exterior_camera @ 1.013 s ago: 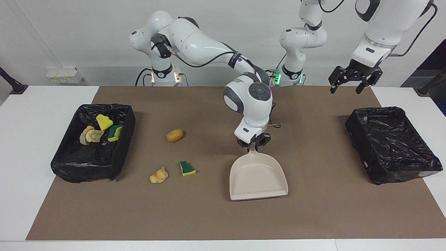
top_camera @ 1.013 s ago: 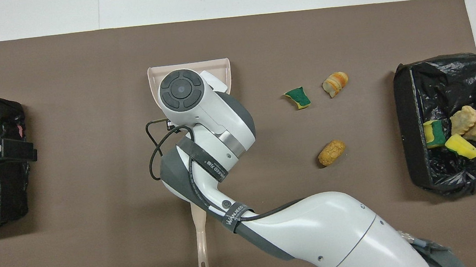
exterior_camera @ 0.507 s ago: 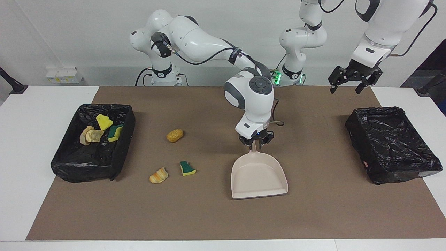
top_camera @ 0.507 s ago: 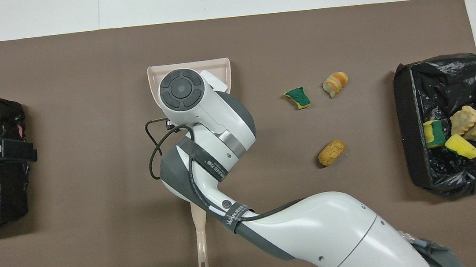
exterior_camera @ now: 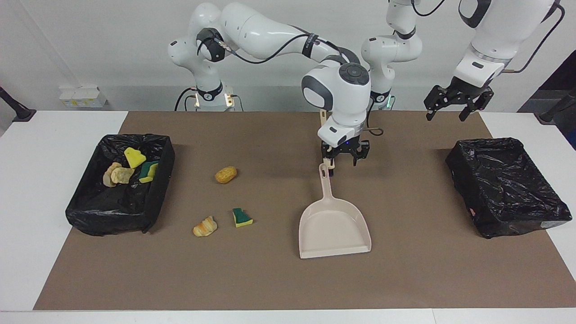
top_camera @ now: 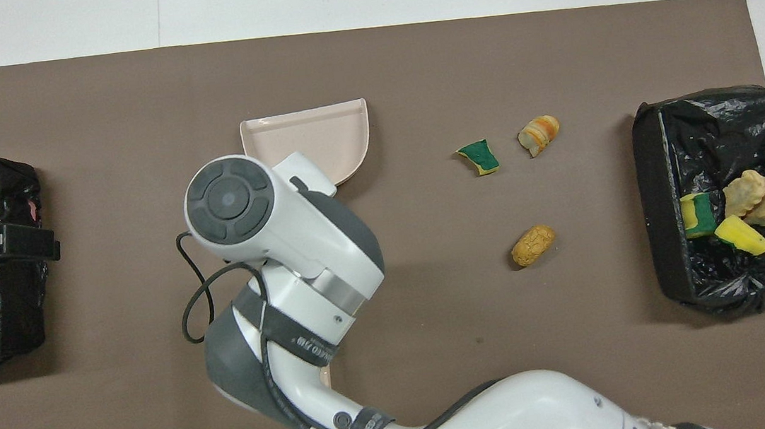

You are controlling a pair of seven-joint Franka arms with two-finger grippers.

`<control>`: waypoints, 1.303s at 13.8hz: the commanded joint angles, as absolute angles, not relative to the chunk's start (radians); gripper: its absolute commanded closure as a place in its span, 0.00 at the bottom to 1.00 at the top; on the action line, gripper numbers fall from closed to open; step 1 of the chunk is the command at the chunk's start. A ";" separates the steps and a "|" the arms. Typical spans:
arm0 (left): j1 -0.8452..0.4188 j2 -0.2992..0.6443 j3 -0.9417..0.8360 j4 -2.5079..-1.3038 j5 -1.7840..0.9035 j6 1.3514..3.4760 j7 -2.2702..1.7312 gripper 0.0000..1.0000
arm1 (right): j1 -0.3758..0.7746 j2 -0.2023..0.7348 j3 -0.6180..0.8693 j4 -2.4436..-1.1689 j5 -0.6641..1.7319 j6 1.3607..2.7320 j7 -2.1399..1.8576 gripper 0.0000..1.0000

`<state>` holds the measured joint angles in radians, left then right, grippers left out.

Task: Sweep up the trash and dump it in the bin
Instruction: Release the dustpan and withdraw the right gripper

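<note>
- So the trash: three scraps (exterior_camera: pixel 225 174) sit on the mat as before, four (exterior_camera: pixel 128 168) in the bin (exterior_camera: pixel 90 211) at the right arm's end.
- Right gripper (exterior_camera: pixel 344 158) has let go of the dustpan (exterior_camera: pixel 333 225), lifted over its handle, fingers spread.
- Left gripper (exterior_camera: pixel 455 108) waits, spread, above the other bin (exterior_camera: pixel 508 189).

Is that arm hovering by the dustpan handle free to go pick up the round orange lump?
Probably yes. The right pincer is open and holds nothing, and only bare mat lies between it and the orange lump.
</note>
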<state>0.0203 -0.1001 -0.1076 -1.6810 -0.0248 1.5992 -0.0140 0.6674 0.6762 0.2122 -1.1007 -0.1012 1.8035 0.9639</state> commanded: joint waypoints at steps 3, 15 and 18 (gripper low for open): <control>0.032 -0.103 -0.110 -1.675 -0.014 1.600 -0.005 0.00 | 0.715 0.355 0.225 -1.659 -0.008 1.906 1.028 0.21; 0.037 -0.095 -0.110 -1.658 -0.015 1.640 -0.005 0.00 | 0.788 0.209 0.229 -2.051 0.064 2.249 0.983 0.33; 0.037 -0.097 -0.110 -1.661 -0.015 1.637 -0.005 0.00 | 0.787 0.225 0.229 -2.022 0.063 2.252 0.983 0.44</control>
<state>0.0222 -0.0998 -0.1018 -1.6678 -0.0248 1.6359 -0.0141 0.7919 0.2108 0.2275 -2.0393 0.0344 2.2295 1.0104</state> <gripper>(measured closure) 0.000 0.374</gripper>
